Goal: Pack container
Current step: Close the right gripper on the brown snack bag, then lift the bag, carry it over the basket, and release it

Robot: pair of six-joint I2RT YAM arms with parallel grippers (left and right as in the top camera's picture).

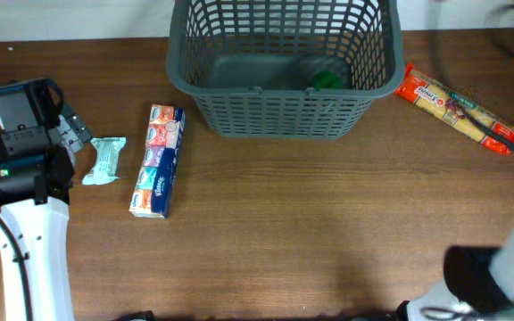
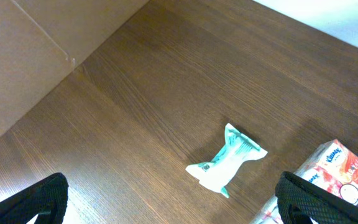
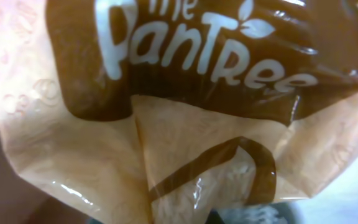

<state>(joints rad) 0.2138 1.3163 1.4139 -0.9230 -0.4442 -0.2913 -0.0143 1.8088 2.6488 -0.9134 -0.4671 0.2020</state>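
Brown wood-grain surface (image 1: 328, 223), container (image 1: 284, 92) at its far edge with one green item (image 1: 327, 78) inside; left to pack, as I judge: long orange packet (image 1: 458, 107) just right of the container, tissue pack (image 1: 157, 160) near its left front corner, small teal-and-white packet (image 2: 227, 158) farther left. Left pincer (image 2: 169, 193): released, jaws spread wide and aimed at that small packet, likely to straddle it. Right pincer: clenched, fingers hidden behind a brown-and-peach PanTree bag (image 3: 179, 124) filling the wrist view, presumably pinched by its film for carrying to the container.
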